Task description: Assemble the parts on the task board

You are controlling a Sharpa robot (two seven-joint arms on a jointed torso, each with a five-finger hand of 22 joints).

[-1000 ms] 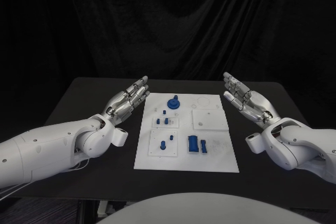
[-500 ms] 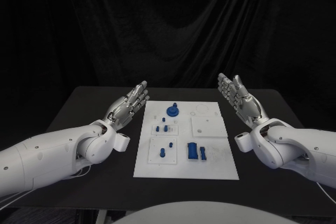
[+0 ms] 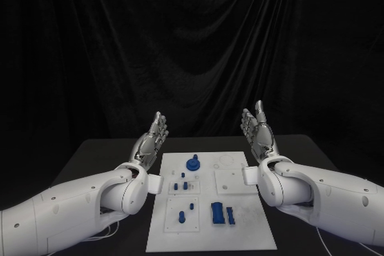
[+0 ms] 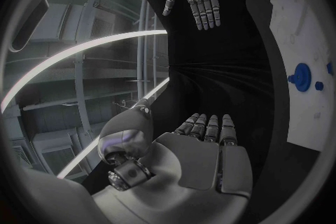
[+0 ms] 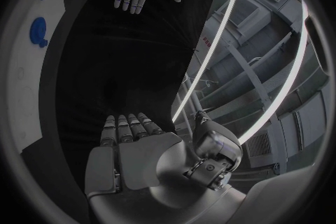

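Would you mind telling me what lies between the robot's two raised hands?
In the head view, the far end of the task board with a round blue part lies between the left hand and right hand.

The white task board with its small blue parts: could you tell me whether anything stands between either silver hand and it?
Nothing visible does. The left hand and right hand are raised, open and empty, on either side of the white task board; only air lies between them and the blue parts.
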